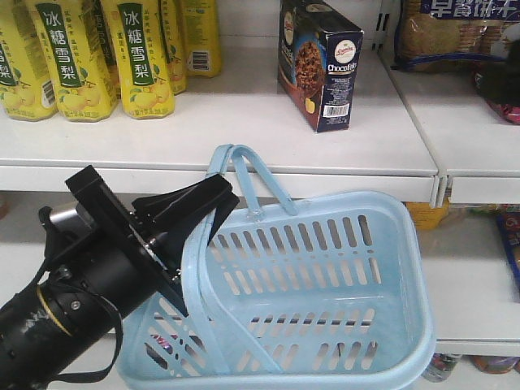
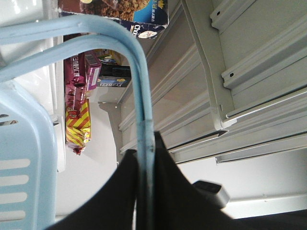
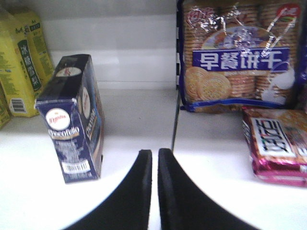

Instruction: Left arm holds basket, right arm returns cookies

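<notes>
Between the left gripper (image 2: 144,191) fingers: both hoop handles of the basket (image 1: 341,309), pinched tight, black fingers shut on the pale blue bars. Basket hanging below and right of that grip, tilted, in front of the lower shelf edge; interior mostly bare, some small item glimpsed through slots at the near corner, unidentifiable.

Right gripper (image 3: 154,191): fingers nearly touching, holding nothing. Cookies (image 3: 74,124) upright on the white shelf (image 1: 244,122), ahead and left of those fingertips, clear of them. Biscuit packs (image 3: 240,57) ahead and right, behind the divider.

Judgement: return essentially done; remaining, at most, right arm retreat. Left hold ongoing.
</notes>
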### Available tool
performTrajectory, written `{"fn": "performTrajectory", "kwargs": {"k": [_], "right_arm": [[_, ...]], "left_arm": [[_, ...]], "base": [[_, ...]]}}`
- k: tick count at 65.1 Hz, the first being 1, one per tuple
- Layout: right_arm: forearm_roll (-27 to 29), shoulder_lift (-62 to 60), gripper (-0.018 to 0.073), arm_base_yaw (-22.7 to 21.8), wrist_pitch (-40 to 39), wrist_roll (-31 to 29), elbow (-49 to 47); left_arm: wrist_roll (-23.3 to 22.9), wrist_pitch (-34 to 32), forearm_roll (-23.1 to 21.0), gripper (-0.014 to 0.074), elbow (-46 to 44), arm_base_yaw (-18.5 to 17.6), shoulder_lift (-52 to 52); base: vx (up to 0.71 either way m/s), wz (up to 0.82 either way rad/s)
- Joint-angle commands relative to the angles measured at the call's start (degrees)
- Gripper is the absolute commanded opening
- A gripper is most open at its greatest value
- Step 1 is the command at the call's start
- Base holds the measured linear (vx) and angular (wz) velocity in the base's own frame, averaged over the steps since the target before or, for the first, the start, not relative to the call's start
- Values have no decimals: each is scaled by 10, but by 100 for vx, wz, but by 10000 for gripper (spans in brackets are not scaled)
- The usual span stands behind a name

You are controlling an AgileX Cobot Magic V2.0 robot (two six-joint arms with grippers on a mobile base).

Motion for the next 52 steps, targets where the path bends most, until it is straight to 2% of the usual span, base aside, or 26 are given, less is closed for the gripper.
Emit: {"fn": "performTrajectory", "kwargs": {"k": [1,36,52], "right_arm": [[-26,-48,-11,-2,-29,0,24],[-25,-340,-6,-2,-22,0,240],[-21,-420,-6,-2,-18,0,293]], "left_arm": [[21,-43,-62,-3,-22,9,-12],[21,-43,-62,-3,-22,9,-12],[21,-43,-62,-3,-22,9,-12]], "base": [[0,0],[0,0],[0,0]]}}
